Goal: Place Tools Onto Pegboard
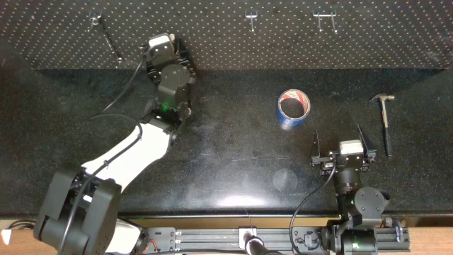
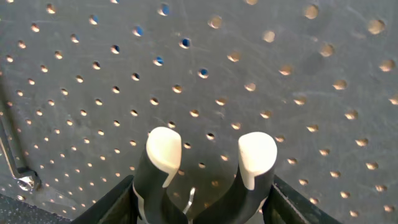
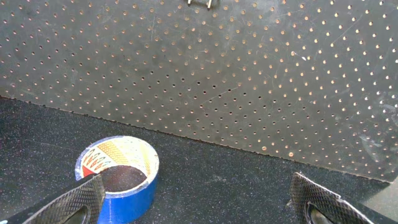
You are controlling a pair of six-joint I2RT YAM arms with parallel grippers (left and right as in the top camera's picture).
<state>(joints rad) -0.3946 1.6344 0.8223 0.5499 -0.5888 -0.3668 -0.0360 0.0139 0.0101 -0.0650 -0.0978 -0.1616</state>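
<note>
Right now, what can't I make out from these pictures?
Wrench: the left wrist view's edge cuts off all but its lower end.
Small metal piece between the left gripper's fingers: too small to identify, left wrist view.
Hook: cut by the right wrist view's edge; its shape is unclear.

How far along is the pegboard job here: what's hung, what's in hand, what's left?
Done: the wrench looks hung on the pegboard. In hand: something metal. The left hand is holding it at the board near the wrench, and the right hand is open behind the tape roll. Left: tape roll and hammer lie on the table, with the hooks above them bare.
</note>
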